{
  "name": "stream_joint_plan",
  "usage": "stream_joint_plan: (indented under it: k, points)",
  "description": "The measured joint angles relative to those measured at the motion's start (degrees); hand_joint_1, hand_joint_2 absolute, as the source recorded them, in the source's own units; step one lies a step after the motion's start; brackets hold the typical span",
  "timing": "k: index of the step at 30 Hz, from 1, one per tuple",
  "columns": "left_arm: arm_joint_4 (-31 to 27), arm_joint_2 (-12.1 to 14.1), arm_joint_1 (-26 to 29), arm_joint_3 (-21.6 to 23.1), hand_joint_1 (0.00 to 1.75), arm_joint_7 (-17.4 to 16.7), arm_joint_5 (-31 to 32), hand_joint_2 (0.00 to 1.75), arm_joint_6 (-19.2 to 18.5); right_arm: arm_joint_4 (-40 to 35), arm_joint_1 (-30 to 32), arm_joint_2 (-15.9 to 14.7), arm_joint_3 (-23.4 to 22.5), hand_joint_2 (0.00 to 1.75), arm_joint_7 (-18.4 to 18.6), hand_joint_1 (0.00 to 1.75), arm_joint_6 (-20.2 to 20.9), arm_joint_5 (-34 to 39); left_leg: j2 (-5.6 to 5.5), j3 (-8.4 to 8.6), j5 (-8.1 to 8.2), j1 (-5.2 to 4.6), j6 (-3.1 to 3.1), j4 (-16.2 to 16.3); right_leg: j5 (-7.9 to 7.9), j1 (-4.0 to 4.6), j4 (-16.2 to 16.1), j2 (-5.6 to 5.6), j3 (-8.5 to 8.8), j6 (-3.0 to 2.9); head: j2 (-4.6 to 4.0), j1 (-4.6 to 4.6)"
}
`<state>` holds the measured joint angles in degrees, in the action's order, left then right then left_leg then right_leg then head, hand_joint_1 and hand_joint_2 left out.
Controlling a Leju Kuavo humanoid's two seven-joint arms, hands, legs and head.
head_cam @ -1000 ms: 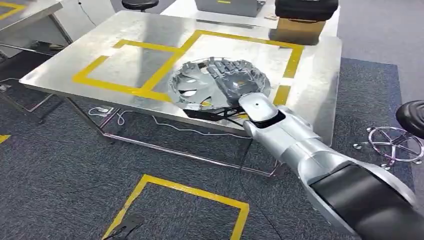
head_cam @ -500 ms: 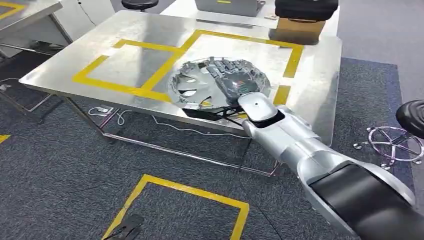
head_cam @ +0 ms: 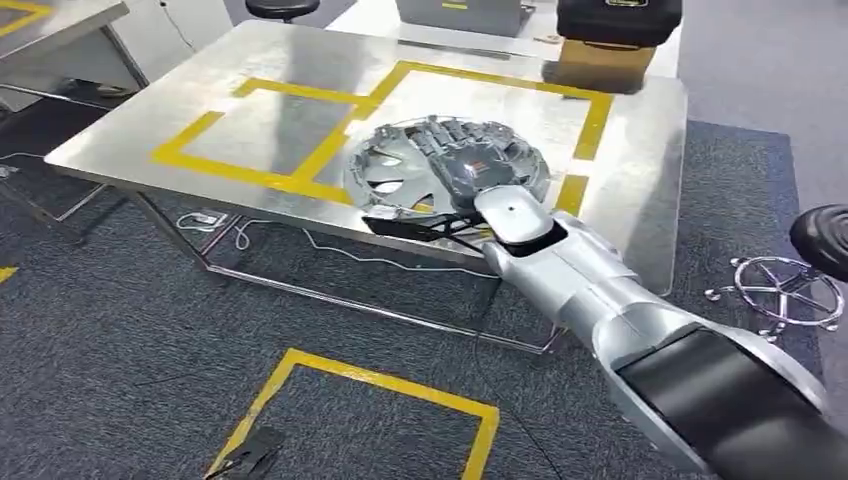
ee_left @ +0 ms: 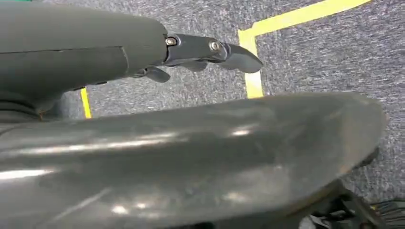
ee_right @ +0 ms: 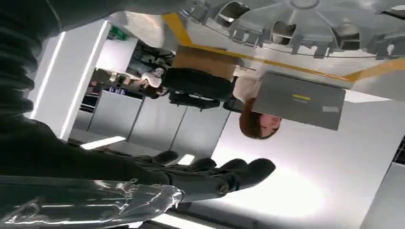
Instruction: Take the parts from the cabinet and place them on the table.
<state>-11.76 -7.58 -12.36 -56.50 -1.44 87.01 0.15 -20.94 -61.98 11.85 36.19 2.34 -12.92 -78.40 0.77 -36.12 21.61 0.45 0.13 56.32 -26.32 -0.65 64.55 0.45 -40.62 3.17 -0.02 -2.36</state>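
From the head view we see the right hand point(head_cam: 462, 165) lying palm-down with its fingers spread on top of a shiny silver wheel cover point(head_cam: 400, 170). The wheel cover sits on the steel table point(head_cam: 250, 70), across the yellow tape point(head_cam: 300, 185) near the table's front edge; we cannot tell whether the hand grips it or merely rests on it. A cardboard box point(head_cam: 600, 62) with a black case on it stands at the table's far edge, and a yellow square point(head_cam: 330, 375) is taped on the grey carpet below.

From the left wrist view we see the left hand point(ee_left: 205, 52) over carpet and yellow tape, its dark fingers point(ee_left: 239, 57) stretched out with nothing in them.

From the right wrist view we see the wheel cover's ribbed rim point(ee_right: 305, 24) and dark fingers point(ee_right: 239, 174) apart from it, a person beyond.
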Motion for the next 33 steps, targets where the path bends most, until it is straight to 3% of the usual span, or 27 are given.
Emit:
stream_joint_plan:
  k: [2,3,4,5,7,8,9,12,13,14,15,17,18,20,22,23,24,26,28,29,30,32,33]
  points:
    - [0.0,-0.2,0.0,0.0,0.00,0.0,0.0,0.00,0.0,0.1,0.3,0.0,-0.2,1.75,0.0,0.00,0.0,0.0,0.13,-0.15,-0.12,0.06,0.08,0.0,-4.30,-0.06,8.8,-0.01,-2.95,0.38,0.00,0.04]
    - [0.0,-0.2,0.0,0.0,0.00,0.0,0.0,0.00,0.0,0.1,0.6,0.0,-0.2,1.75,0.0,0.00,0.0,0.0,0.17,-0.30,-0.29,0.14,-0.05,0.0,-5.19,-0.09,11.5,-0.02,-3.73,0.59,0.00,0.04]
    - [0.0,-0.2,0.0,0.0,0.00,0.0,0.0,0.00,0.0,0.2,0.8,0.0,-0.2,1.75,0.0,0.00,0.0,0.0,0.17,-0.48,-0.47,0.30,-0.22,0.0,-4.57,-0.16,11.2,-0.03,-3.07,0.69,0.00,0.04]
    - [0.0,-0.2,0.0,-0.1,0.00,0.0,0.0,0.00,0.0,0.3,0.9,-0.1,-0.3,1.75,0.0,0.00,0.0,0.0,0.18,-0.70,-0.66,0.48,-0.48,0.0,-3.01,-0.24,8.4,-0.06,-1.19,0.83,0.00,0.04]
    - [0.0,-0.3,0.0,-0.1,0.00,0.0,0.0,0.00,0.0,0.3,0.7,-0.1,-0.3,1.75,0.0,0.00,-0.1,0.1,0.19,-1.11,-1.07,0.89,-1.13,0.2,0.38,-0.57,-1.6,-0.52,5.10,1.25,0.00,0.04]
    - [0.0,-0.2,-0.1,-0.1,0.00,0.0,0.0,0.00,0.0,0.3,0.6,-0.1,-0.3,1.75,0.0,0.00,-0.1,0.1,0.17,-1.36,-1.24,0.81,-1.53,0.4,-0.67,-0.62,-5.3,-0.96,7.03,1.57,0.00,-0.04]
    - [0.0,-0.3,-0.2,-0.1,0.00,0.0,0.0,0.00,0.0,0.3,0.6,-0.1,-0.3,1.75,0.0,0.00,-0.1,0.1,0.20,-1.55,-1.48,0.71,-1.99,0.4,0.60,-0.11,-4.6,-0.10,7.23,0.37,0.00,0.22]
    - [0.0,-0.6,-0.2,-0.1,0.00,0.0,0.0,0.00,0.1,0.3,0.5,-0.4,-0.4,1.75,-0.1,0.00,-0.1,0.3,0.19,-1.65,-2.62,1.00,-3.36,0.0,0.92,0.10,-4.6,0.20,6.25,-1.00,0.00,0.09]
    - [0.0,-0.6,-0.2,-0.1,0.00,0.0,0.0,0.00,0.2,0.3,0.3,-0.4,-0.4,1.75,-0.2,0.00,-0.1,0.3,0.19,-2.01,-2.49,1.14,-3.63,0.1,1.50,-0.17,-5.0,0.19,6.03,-1.85,0.00,0.11]
    - [0.0,-0.6,-0.3,-0.1,0.00,0.0,0.0,0.00,0.2,0.3,0.2,-0.4,-0.5,1.75,-0.2,0.00,-0.1,0.3,0.08,-2.51,-0.46,1.17,-3.73,1.1,2.01,-0.15,-5.1,0.22,5.64,-2.25,0.00,0.37]
    - [0.0,-0.6,-0.3,-0.1,0.00,0.0,0.0,0.00,0.2,0.3,0.0,-0.4,-0.5,1.75,-0.2,0.00,-0.1,0.3,-0.08,-3.61,2.76,1.05,-3.75,4.4,2.48,-0.14,-5.2,0.26,5.11,-2.59,0.00,0.50]
    - [0.0,-0.7,-0.3,-0.1,0.00,0.0,0.0,0.00,0.2,0.3,0.0,-0.4,-0.6,1.75,-0.2,0.00,-0.1,0.3,-0.47,-6.74,8.67,1.03,-3.89,14.4,3.50,0.06,-5.2,0.35,3.88,-2.94,0.00,0.77]
    - [0.0,-0.7,-0.3,-0.1,0.00,0.0,0.1,0.00,0.2,0.3,0.1,-0.5,-0.7,1.75,-0.2,0.00,-0.1,0.3,-0.51,-7.48,9.95,1.03,-3.88,17.6,3.98,0.17,-5.2,0.37,3.27,-2.99,0.00,0.81]
    - [0.0,-0.8,-0.4,-0.1,0.00,0.0,0.1,0.00,0.2,0.3,0.0,-0.6,-0.8,1.75,-0.3,0.00,-0.1,0.3,-0.53,-5.80,8.72,1.04,-3.78,17.2,4.97,0.21,-5.2,0.47,1.97,-2.80,0.00,0.79]
    - [0.0,-0.8,-0.5,-0.1,0.00,0.0,0.1,0.00,0.2,0.3,-0.1,-0.7,-1.0,1.75,-0.3,0.00,-0.2,0.3,-0.54,-0.18,5.46,1.14,-3.69,9.9,5.98,0.10,-5.1,0.65,0.80,-2.28,0.00,0.81]
    - [0.0,-0.9,-0.6,-0.1,0.00,0.0,0.1,0.00,0.3,0.3,-0.2,-0.7,-1.1,1.75,-0.3,0.00,-0.2,0.4,-0.60,3.40,5.42,1.34,-3.79,5.5,6.43,0.07,-5.1,0.78,0.44,-1.84,0.00,0.85]
    - [0.0,-1.1,-0.8,-0.1,0.00,0.0,0.1,0.00,0.3,0.3,-0.5,-0.8,-1.3,1.75,-0.4,0.00,-0.3,0.5,-0.92,5.17,6.23,1.13,-3.76,2.3,6.75,0.45,-4.9,0.80,-0.27,-1.46,0.00,0.81]
    - [0.0,-1.2,-0.8,-0.1,0.00,0.0,0.1,0.00,0.3,0.3,-0.6,-0.9,-1.4,1.75,-0.4,0.00,-0.4,0.7,-1.11,4.37,5.92,0.78,-2.84,2.1,8.21,0.35,-5.4,0.83,-0.57,-0.91,0.00,0.81]
    - [0.0,-1.1,-0.5,-0.1,0.00,0.0,0.1,0.00,0.4,0.4,0.1,-1.5,-1.7,1.75,-0.5,0.00,-0.5,0.8,-0.95,3.64,4.87,0.64,-1.45,1.8,9.07,-0.14,-6.0,0.75,-0.74,-0.20,0.00,0.83]
    - [0.0,-1.0,-0.5,-0.1,0.00,0.0,0.1,0.00,0.4,0.5,0.4,-1.7,-1.7,1.75,-0.5,0.00,-0.5,0.9,-0.82,3.21,4.33,0.55,-0.91,1.8,6.99,-0.17,-5.1,0.27,-1.46,-0.13,0.00,0.68]
    - [0.0,-1.0,-0.5,-0.1,0.00,0.0,0.1,0.00,0.4,0.5,0.5,-1.9,-1.7,1.75,-0.5,0.00,-0.5,0.9,-0.81,2.72,3.80,0.47,-0.47,1.8,3.87,-0.04,-2.4,0.10,-2.08,-0.10,0.00,0.37]
    - [0.0,-1.0,-0.5,-0.1,0.00,0.0,0.1,0.00,0.4,0.5,0.4,-2.0,-1.7,1.75,-0.5,0.00,-0.6,1.0,-0.78,1.50,2.82,0.15,0.03,1.8,-2.11,0.18,6.7,0.12,-4.45,-0.09,0.00,0.31]
    - [0.0,-1.0,-0.5,-0.1,0.00,0.0,0.0,0.00,0.4,0.5,0.4,-2.0,-1.7,1.75,-0.5,0.00,-0.6,1.0,-0.64,0.90,2.33,-0.08,0.22,1.8,-3.92,0.28,10.8,0.12,-5.30,-0.25,0.00,0.33]
